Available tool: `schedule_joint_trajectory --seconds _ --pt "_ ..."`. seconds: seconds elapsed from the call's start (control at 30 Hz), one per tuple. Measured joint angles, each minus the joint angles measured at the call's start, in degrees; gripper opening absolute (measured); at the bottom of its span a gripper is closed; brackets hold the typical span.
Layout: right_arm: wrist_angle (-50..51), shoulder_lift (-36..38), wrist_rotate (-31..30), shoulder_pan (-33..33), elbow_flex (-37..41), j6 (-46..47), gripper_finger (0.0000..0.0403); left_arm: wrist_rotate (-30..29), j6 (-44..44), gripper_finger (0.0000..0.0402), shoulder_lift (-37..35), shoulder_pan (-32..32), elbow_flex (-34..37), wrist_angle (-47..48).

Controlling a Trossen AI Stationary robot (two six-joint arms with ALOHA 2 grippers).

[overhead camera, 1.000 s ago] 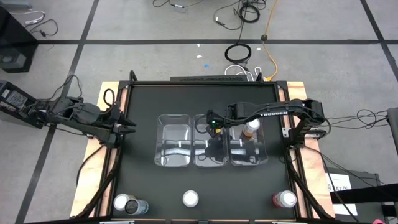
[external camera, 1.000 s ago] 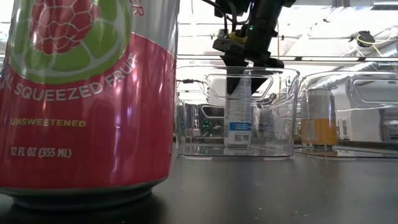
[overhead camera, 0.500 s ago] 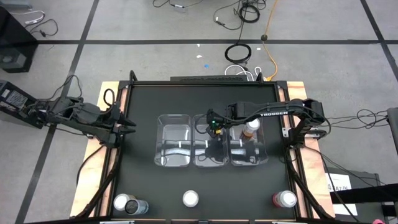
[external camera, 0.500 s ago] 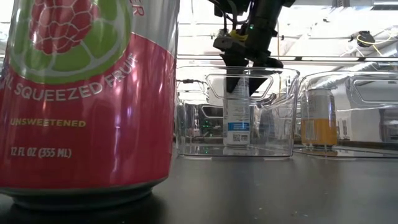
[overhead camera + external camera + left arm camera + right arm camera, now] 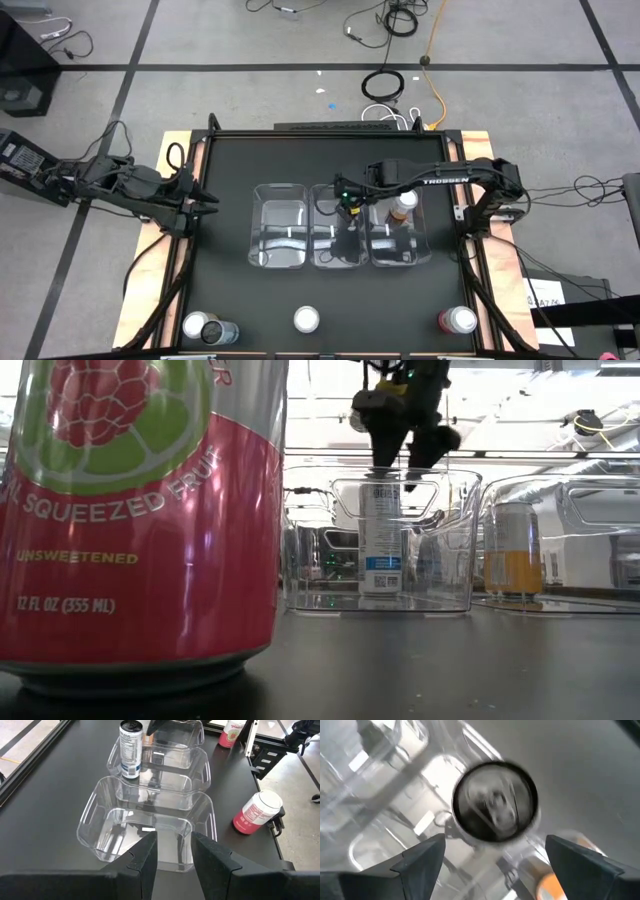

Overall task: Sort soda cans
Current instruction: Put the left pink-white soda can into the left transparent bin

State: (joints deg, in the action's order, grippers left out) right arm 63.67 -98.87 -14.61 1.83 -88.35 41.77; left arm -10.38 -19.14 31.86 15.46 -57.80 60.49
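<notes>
A dark-topped soda can (image 5: pixel 381 540) with a pale, blue-labelled body stands upright on its base in the middle clear bin (image 5: pixel 336 238). My right gripper (image 5: pixel 405 452) hangs open just above the can's top (image 5: pixel 495 802), a finger on either side, touching nothing. An orange can (image 5: pixel 513 550) stands in the right bin (image 5: pixel 402 240). The left bin (image 5: pixel 145 830) holds nothing. My left gripper (image 5: pixel 205 205) waits open at the table's left edge, holding nothing. More cans stand along the near edge: two at the left (image 5: pixel 210 328), one in the middle (image 5: pixel 306 319), and a pink one (image 5: pixel 458 320) at the right.
The three bins stand side by side mid-table, walls touching. A pink can (image 5: pixel 140 520) stands right in front of the low camera and blocks the left of that view. Bare black table lies between the bins and the near-edge cans.
My right gripper has risen straight up from around the dark-topped can's upper end to just clear above it. The can has stayed upright in the middle bin.
</notes>
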Motion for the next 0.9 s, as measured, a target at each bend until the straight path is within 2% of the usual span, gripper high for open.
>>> schedule_joint_trajectory --seconds 0.17,0.27,0.4,0.63,0.9 --pt "9.3 0.0 0.0 -3.4 -3.8 4.1 0.0347 0.0 0.0 0.0128 0.0 0.0 0.0 0.0" --pt "10.7 0.0 -0.1 -6.9 -5.8 8.6 0.0348 0.0 0.0 0.0128 0.0 0.0 0.0 0.0" --pt "8.9 0.0 -0.3 -12.4 -7.5 14.8 0.0348 0.0 0.0 0.0128 0.0 0.0 0.0 0.0" --pt "2.3 0.0 -0.3 -21.4 -7.9 15.8 0.0348 0.0 0.0 0.0128 0.0 0.0 0.0 0.0" --pt "-2.2 0.0 -0.3 -26.3 -7.9 16.1 0.0348 0.0 0.0 0.0128 0.0 0.0 0.0 0.0"
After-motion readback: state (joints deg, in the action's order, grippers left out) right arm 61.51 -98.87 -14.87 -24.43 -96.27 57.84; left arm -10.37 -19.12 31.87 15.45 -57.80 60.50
